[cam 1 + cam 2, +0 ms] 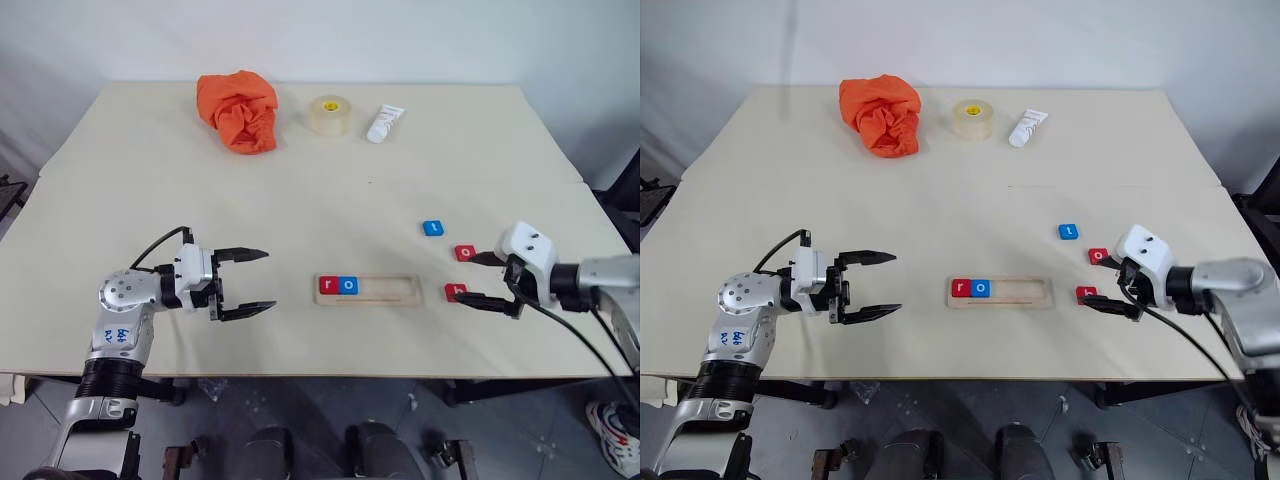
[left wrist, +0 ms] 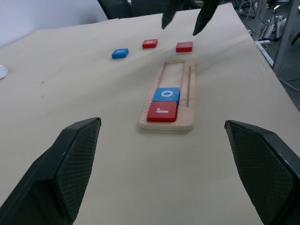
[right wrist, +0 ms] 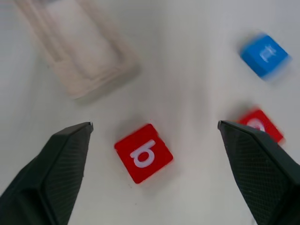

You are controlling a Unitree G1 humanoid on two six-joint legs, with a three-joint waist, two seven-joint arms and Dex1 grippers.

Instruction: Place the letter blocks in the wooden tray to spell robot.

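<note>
The wooden tray (image 1: 390, 291) lies near the table's front edge, with a red r block (image 1: 328, 285) and a blue o block (image 1: 348, 285) side by side at its left end. To its right, loose on the table, are a red b block (image 3: 143, 153), a red o block (image 1: 465, 253) and a blue t block (image 1: 432, 228). My right gripper (image 1: 470, 279) is open just right of the loose blocks, above the red b and holding nothing. My left gripper (image 1: 268, 279) hovers open and empty to the left of the tray, pointing at it.
At the back of the table are a crumpled orange cloth (image 1: 240, 110), a roll of tape (image 1: 330, 116) and a white tube (image 1: 384, 124). The table's front edge (image 1: 330, 376) runs just below the tray.
</note>
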